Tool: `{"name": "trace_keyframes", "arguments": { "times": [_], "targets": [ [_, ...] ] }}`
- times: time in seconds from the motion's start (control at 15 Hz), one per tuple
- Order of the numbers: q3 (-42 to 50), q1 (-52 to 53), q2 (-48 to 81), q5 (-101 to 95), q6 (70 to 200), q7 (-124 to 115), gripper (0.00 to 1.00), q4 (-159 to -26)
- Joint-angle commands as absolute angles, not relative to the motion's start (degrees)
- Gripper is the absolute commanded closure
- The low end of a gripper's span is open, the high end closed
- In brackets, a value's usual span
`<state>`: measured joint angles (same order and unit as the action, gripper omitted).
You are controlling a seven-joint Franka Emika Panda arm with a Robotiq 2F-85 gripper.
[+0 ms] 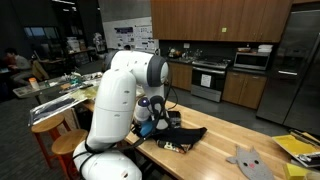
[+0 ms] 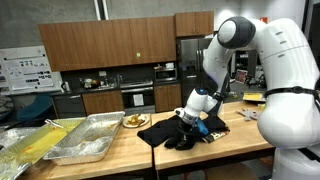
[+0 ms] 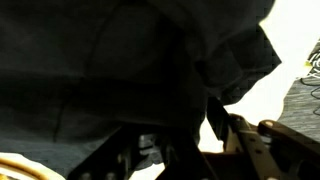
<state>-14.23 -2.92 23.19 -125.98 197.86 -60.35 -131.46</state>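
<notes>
In an exterior view, your gripper hung low with the wrist pointing down at a slant, set on the edge of the cloth nearest the arm. That is a sensible way to meet soft fabric from above. The cloth lay crumpled and dark on the counter, bunched rather than spread, so you had folds to pinch. A grey mitt lay well apart from the cloth, out of your way. In an exterior view, the gripper sat right on top of the cloth, toward its side facing the arm. A plate stood just beside the cloth on its far side. The trays lay beyond that, well apart from the cloth, so nothing crowded your approach. In the wrist view, the cloth filled nearly the whole picture, pressed close to the camera. The gripper showed only along the bottom edge, where one of its fingers stood out against the brighter background. A dark fold ran down between the jaws, which looked partly apart. The picture was too dark to tell whether they pinched that fold or merely stood around it.
</notes>
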Motion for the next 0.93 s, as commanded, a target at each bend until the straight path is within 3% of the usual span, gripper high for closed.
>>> {"name": "trace_keyframes", "arguments": {
  "times": [0.0, 0.27, 0.53, 0.87],
  "targets": [
    [-18.5, -5.1, 17.0, -129.2, 197.9, -65.6, 0.31, -136.6],
    [-21.8, -6.0, 9.7, -128.4, 197.9, -64.9, 0.02, -137.1],
    [-20.7, -5.8, 5.0, -126.8, 197.8, -63.9, 0.00, -133.3],
    [-30.5, -14.5, 14.0, -118.1, 198.4, -52.7, 0.00, -122.5]
  ]
}}
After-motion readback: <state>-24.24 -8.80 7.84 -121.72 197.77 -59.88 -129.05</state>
